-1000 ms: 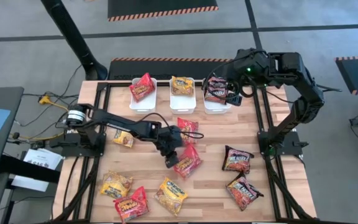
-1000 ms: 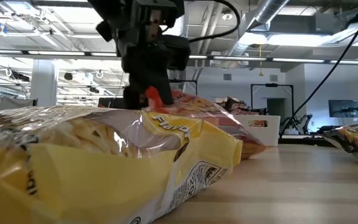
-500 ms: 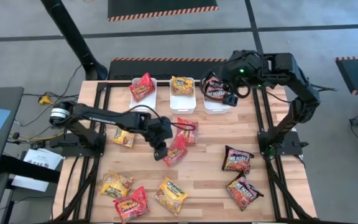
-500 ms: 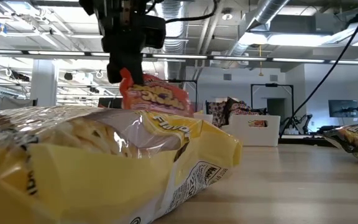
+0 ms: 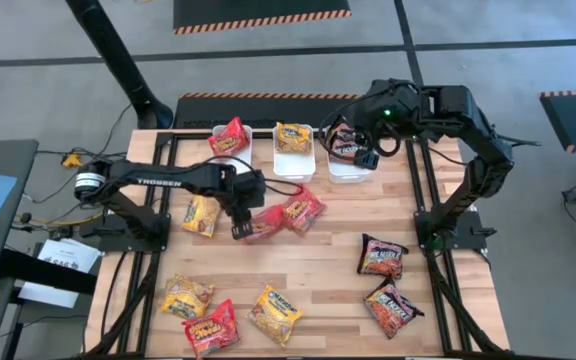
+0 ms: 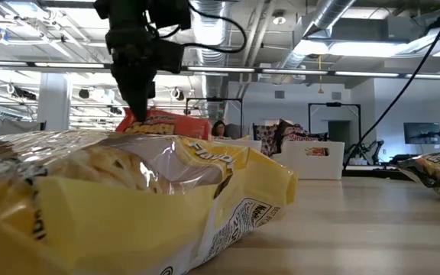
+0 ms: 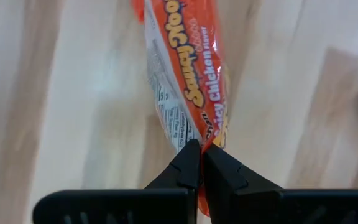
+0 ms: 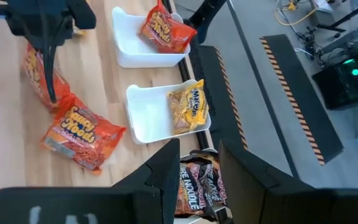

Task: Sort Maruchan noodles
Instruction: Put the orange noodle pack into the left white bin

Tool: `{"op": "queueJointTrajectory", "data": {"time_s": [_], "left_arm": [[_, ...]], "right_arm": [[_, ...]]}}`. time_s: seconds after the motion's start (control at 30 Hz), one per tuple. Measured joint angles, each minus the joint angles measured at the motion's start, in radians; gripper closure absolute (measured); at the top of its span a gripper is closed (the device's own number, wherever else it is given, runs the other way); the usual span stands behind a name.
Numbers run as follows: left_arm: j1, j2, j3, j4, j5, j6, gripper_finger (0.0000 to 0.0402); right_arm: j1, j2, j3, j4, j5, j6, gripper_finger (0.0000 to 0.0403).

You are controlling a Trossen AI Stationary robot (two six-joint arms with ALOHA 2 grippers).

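Red packet (image 7: 188, 81) hangs lengthwise from pinched left gripper (image 7: 200, 155) fingers.

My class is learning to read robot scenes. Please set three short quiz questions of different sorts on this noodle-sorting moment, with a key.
1. True or false: the left gripper is shut on a red packet held clear of the table.
2. Multiple choice: the middle tub holds a) a red packet, b) a yellow packet, c) a dark packet.
3. Fill in: the right gripper hangs above the right tub, whose packet is ____.

Key: 1 true, as the low view shows it lifted; 2 b; 3 dark. The left tub holds another red packet.
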Motion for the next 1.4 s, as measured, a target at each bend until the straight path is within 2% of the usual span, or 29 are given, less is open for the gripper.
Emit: {"op": "queueJointTrajectory", "data": {"time_s": [0.27,0.4,0.87,1.27,1.4], "left_arm": [[0.081,-0.03,0.0,-0.045,-0.017,0.137,0.0401],[0.128,-0.065,0.0,-0.056,-0.052,0.19,0.0401],[0.25,-0.201,0.0,-0.063,-0.078,0.314,0.0401],[0.289,-0.219,-0.008,-0.071,-0.024,0.321,0.0401],[0.29,-0.219,-0.008,-0.066,-0.042,0.29,0.0401]], "right_arm": [[0.002,0.0,0.0,0.01,0.07,0.0,0.0266],[0.002,0.0,0.0,0.035,0.072,0.034,0.0266],[-0.017,0.0,0.0,0.05,0.101,0.069,0.0266],[-0.053,0.0,0.0,0.051,0.107,0.113,0.0266],[-0.053,0.0,0.0,0.051,0.107,0.113,0.0266]]}}
